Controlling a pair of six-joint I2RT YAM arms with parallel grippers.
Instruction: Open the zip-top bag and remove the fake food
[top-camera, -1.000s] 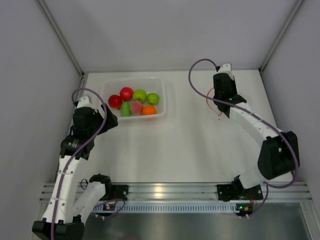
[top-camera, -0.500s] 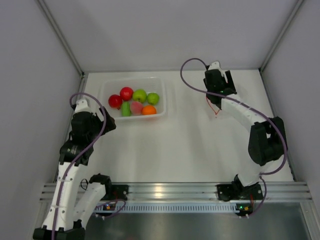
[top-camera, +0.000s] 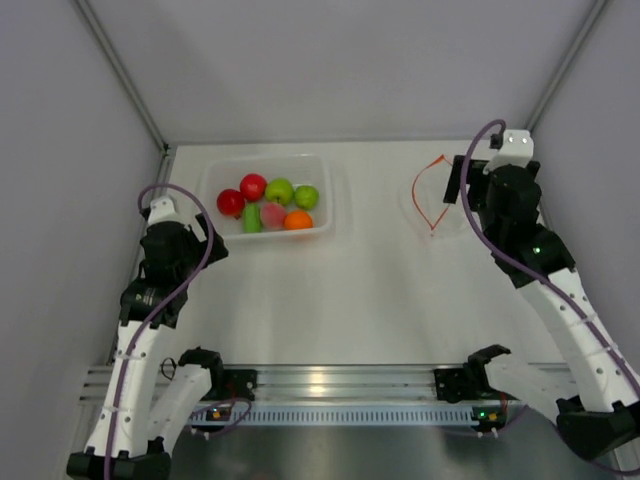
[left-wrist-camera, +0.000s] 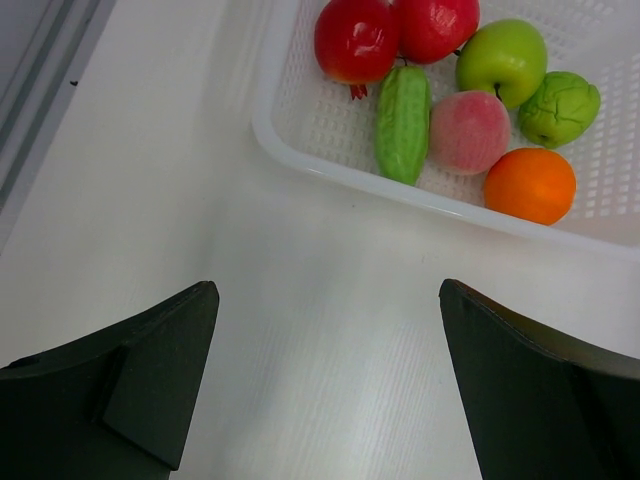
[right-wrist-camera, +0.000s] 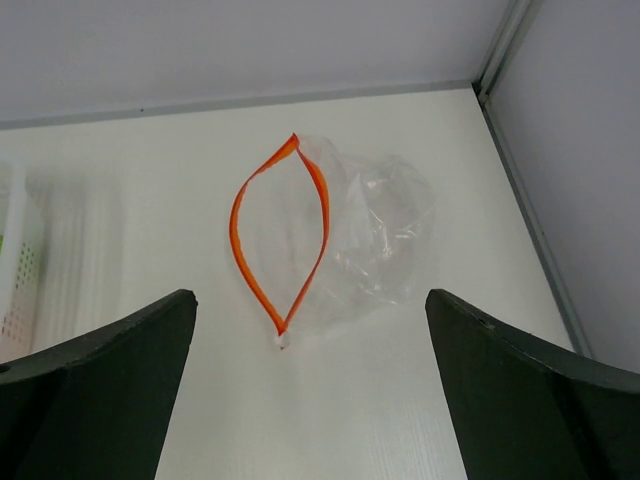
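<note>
The zip-top bag (top-camera: 428, 195) lies flat and limp on the table at the back right. Its orange zipper strip (right-wrist-camera: 280, 235) gapes in a leaf-shaped loop, and nothing shows inside the clear pouch (right-wrist-camera: 375, 235). My right gripper (right-wrist-camera: 310, 300) is open just short of the strip's near end, touching nothing; from above the right gripper (top-camera: 458, 188) sits at the bag's right side. The fake food (top-camera: 268, 203), red, green, pink and orange fruits (left-wrist-camera: 450, 95), rests in a white tub. My left gripper (left-wrist-camera: 327, 290) is open over bare table, short of the tub.
The white perforated tub (left-wrist-camera: 300, 165) stands at the back left (top-camera: 265, 160). Grey walls close in the table on three sides, and the right wall's corner rail (right-wrist-camera: 500, 50) runs close beside the bag. An aluminium rail (top-camera: 340, 380) spans the near edge.
My right gripper has opened and let go of the bag, then swung back to the right. The bag now lies on the table with its mouth open. The left arm barely shifted.
</note>
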